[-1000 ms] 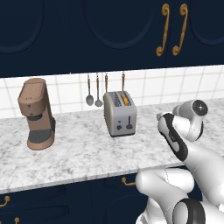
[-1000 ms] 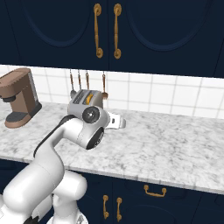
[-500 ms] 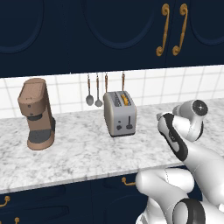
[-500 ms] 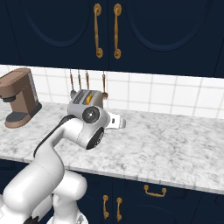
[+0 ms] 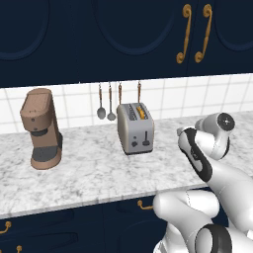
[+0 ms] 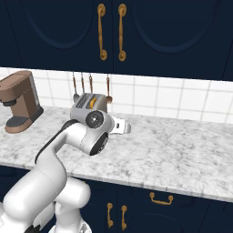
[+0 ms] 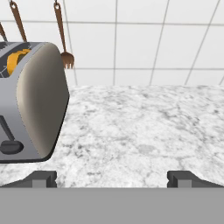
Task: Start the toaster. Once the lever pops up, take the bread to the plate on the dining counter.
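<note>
The toaster stands on the marble desk near the tiled wall, left of the empty, wide-open hand. Its lever faces the robot. The left base view shows that front face; the hand view shows the toaster's side and the bread in a slot.

light: even, bright | shadows: faint | focus: sharp | glare: none

You won't find any readable text, label, brand, number or sign here: the toaster, the coffee machine at left and the cabinet doors across the top carry none.
</note>
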You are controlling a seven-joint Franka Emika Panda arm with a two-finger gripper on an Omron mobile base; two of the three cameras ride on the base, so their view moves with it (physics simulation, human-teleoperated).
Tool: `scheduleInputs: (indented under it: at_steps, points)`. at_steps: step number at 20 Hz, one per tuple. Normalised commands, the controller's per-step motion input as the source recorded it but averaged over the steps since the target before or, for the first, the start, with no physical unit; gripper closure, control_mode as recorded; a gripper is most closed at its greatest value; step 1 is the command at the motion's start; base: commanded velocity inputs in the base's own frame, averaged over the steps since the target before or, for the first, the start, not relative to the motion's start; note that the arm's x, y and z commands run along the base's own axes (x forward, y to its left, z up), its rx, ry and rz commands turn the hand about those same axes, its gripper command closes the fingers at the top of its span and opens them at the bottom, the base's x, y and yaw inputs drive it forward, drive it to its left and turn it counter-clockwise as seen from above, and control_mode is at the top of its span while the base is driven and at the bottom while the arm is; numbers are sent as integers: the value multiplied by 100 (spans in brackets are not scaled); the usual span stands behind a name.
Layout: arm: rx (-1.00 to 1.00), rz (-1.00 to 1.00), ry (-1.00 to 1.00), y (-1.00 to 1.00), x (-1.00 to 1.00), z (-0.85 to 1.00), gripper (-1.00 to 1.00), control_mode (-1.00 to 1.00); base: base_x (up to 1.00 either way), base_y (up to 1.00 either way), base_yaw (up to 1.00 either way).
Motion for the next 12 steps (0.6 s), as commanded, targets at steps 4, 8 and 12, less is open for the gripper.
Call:
scheduleInputs:
  at_steps: [4,8,12]
  points:
    - [0,0,0,0,0,0,-100,-100,0,0,0]
    - [0,0,0,0,0,0,-100,-100,0,0,0]
    - [0,0,0,0,0,0,-100,-100,0,0,0]
